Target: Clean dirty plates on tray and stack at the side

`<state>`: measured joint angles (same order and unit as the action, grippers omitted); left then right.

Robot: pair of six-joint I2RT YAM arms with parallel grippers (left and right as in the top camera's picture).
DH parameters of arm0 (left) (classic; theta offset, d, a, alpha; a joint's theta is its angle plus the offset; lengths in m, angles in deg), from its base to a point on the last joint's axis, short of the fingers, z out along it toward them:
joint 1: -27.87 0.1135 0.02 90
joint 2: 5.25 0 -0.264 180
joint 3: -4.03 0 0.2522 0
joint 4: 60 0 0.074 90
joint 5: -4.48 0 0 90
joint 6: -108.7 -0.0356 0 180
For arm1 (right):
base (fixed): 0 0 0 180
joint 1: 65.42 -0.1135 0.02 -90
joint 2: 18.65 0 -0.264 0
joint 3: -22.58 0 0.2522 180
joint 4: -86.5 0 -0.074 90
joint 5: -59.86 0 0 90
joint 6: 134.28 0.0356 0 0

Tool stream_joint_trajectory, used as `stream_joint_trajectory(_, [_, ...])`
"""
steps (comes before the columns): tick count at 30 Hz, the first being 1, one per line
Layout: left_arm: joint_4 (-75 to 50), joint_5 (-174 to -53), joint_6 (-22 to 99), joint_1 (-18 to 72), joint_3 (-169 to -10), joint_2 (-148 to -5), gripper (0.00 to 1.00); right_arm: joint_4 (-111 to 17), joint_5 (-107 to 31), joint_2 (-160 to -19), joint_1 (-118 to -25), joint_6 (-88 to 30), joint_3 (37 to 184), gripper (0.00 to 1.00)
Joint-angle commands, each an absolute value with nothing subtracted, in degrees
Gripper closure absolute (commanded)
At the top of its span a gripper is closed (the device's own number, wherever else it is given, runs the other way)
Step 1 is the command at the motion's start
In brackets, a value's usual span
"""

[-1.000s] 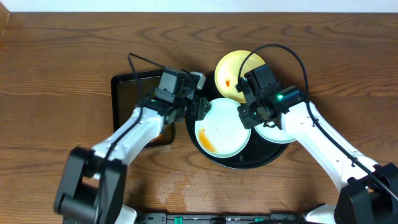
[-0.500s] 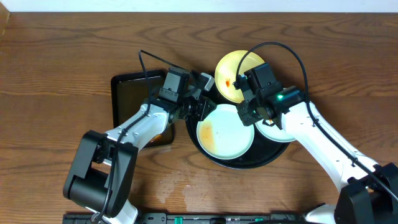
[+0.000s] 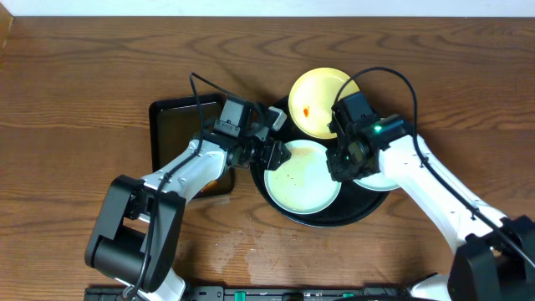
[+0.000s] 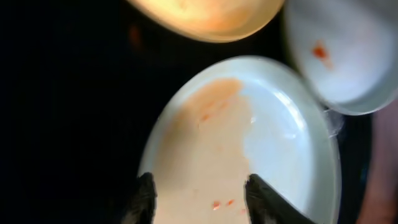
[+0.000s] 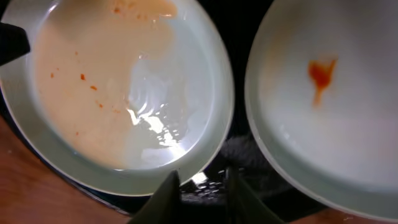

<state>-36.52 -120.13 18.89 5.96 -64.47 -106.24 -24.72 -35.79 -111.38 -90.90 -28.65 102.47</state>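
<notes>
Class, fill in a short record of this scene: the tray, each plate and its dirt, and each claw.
round black tray: three plates on it
centre plate: mint-white, thin orange film smeared wide
yellow plate: one small orange spot
right plate: mint-white, one orange smear
left claw: open, above centre plate
right claw: slightly open at centre plate's rim
stacked aside: none yet
</notes>
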Motion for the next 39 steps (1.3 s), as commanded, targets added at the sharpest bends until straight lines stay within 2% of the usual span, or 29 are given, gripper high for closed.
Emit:
stream_joint_trajectory(1, [-34.2, -112.1, 19.0, 6.2, -64.3, -106.4, 0.60, -24.5, -39.8, -114.6, -89.5, -23.2, 100.4, 0.73])
stream_joint_trajectory(4, [-31.9, -110.7, 18.9, 6.2, -64.3, -106.5, 0.72, -24.6, -40.3, -117.5, -88.4, -20.7, 99.9, 0.73])
stream_joint_trajectory(7, [-31.5, -110.7, 19.0, 6.2, -64.3, -107.1, 0.80, -24.3, -41.9, -120.2, -86.7, -19.8, 99.9, 0.72])
stream_joint_trajectory(9, [-31.6, -110.7, 19.0, 6.2, -64.3, -107.6, 0.81, -24.2, -43.8, -121.8, -85.4, -19.6, 99.9, 0.74])
stream_joint_trajectory(11, [-31.7, -110.7, 19.0, 6.2, -64.3, -108.0, 0.88, -24.6, -47.8, -123.6, -84.0, -19.7, 99.8, 0.78])
stream_joint_trajectory(15, [-32.4, -110.7, 19.0, 6.1, -64.3, -108.0, 0.90, -27.1, -53.3, -126.1, -83.0, -19.7, 99.7, 0.83])
stream_joint_trajectory(21, [-32.8, -110.8, 19.0, 6.1, -64.3, -108.1, 0.92, -34.8, -57.4, -128.3, -84.1, -14.3, 99.1, 0.99])
stream_joint_trajectory(27, [-32.8, -110.8, 19.0, 6.1, -64.3, -108.1, 0.93, -38.1, -58.3, -127.9, -84.3, -13.8, 99.1, 0.99])
stream_joint_trajectory(35, [-32.8, -110.8, 19.0, 6.1, -64.3, -108.1, 0.93, -40.1, -62.2, -123.6, -84.3, -26.4, 99.1, 0.99])
stream_joint_trajectory(39, [-32.8, -110.8, 19.0, 6.1, -64.3, -108.1, 0.92, -40.3, -62.1, -120.6, -84.3, -28.6, 99.1, 0.99])
